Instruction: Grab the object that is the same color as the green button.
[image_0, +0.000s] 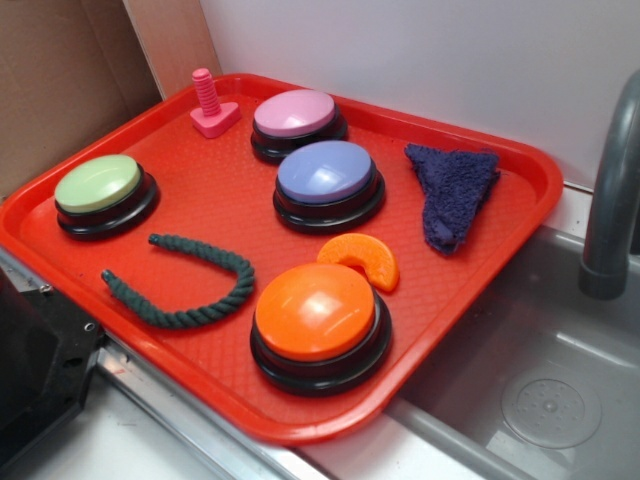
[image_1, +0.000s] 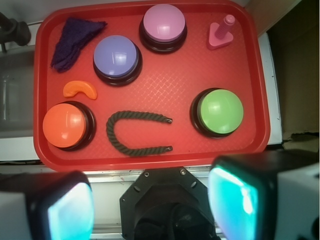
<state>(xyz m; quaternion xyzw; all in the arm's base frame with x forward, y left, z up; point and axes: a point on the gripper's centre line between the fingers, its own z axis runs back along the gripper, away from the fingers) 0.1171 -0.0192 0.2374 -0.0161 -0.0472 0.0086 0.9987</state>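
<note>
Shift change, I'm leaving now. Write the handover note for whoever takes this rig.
Gripper: open, empty, held high above the tray's near edge.
Green rope: lies in a U on the tray between the orange button and the green button, touching neither.
Done: nothing grasped yet.
Left: descend over the rope, close on it, lift.

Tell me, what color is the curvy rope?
Dark green. The rope shows best in the wrist view, lying in a U on the red tray.
</note>
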